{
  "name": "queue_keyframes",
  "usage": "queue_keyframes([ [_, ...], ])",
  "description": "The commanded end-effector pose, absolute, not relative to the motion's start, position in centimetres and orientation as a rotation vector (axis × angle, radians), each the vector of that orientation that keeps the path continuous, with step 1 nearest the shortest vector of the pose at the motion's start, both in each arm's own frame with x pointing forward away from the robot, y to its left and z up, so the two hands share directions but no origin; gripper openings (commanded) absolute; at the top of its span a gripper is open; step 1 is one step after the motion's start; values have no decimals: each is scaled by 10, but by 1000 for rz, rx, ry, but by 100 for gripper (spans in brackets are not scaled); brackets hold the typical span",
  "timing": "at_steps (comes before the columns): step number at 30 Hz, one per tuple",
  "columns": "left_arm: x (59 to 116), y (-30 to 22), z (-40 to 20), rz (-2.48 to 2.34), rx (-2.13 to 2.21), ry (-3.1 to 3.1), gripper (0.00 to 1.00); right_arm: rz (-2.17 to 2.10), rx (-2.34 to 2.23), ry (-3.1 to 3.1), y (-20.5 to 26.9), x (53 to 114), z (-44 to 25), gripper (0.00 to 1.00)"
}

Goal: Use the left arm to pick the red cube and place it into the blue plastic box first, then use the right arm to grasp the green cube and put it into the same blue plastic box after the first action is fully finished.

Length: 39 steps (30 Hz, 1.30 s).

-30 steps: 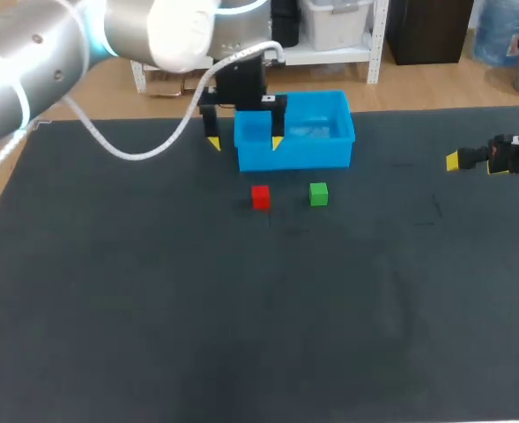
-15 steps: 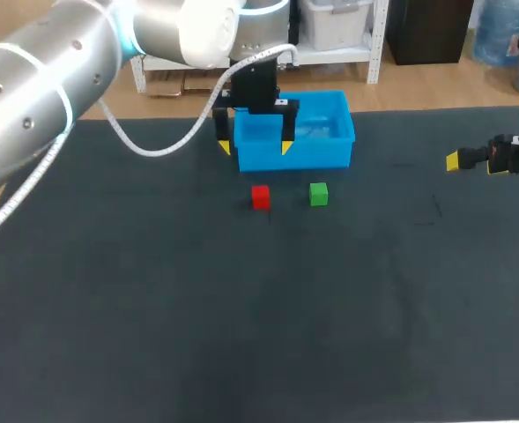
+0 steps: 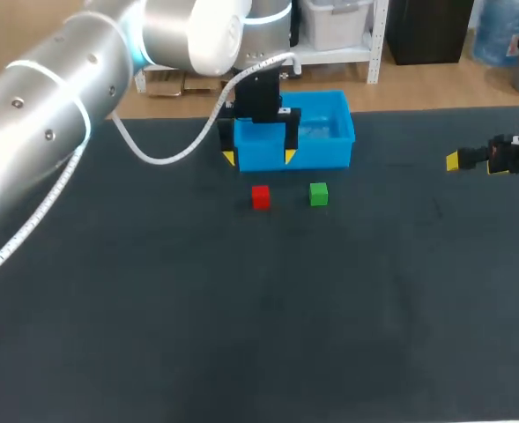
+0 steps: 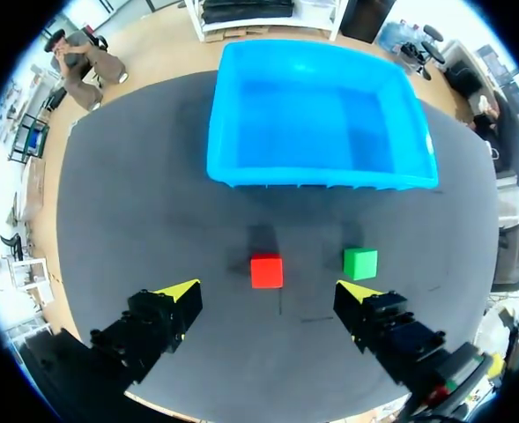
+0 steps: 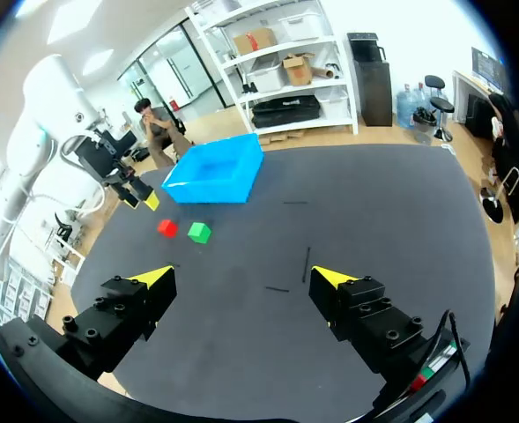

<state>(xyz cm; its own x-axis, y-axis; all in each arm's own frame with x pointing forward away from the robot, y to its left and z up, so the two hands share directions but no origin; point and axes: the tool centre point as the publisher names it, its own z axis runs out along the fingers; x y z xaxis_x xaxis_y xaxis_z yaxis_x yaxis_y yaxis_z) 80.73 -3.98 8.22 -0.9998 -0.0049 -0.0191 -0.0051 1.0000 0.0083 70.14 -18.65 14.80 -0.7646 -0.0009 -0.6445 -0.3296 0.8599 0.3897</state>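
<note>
Red cube (image 3: 260, 196): lies on the desk (image 3: 241, 335), untouched, at 6 o'clock from the box and near its front wall.
Green cube (image 3: 319, 194): at 3 o'clock from the red cube, near it but not touching.
Blue box (image 3: 329, 152): at 12 o'clock on the desk; no cube inside.
Left pincer (image 3: 259, 158): fingers wide apart, holding nothing, hanging at 12 o'clock from the red cube by the box's front wall. In the wrist view the red cube lies ahead, between the fingers.
Right pincer (image 5: 243, 278): fingers apart, empty, at the desk's 3 o'clock side, well apart from both cubes.
Risk: with so wide a spread, one finger may come down on the green cube and knock it away. A descent too close to the box could clip its wall.
</note>
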Motion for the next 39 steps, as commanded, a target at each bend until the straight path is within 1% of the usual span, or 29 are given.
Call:
queue_keyframes([
  [1, 814, -42, 76, 19, -11, 3151, 100, 648, -238, 2369, -186, 701, 148, 100],
  [39, 799, -42, 13, 32, -71, 3225, 100, 648, -238, 2369, -186, 701, 148, 100],
])
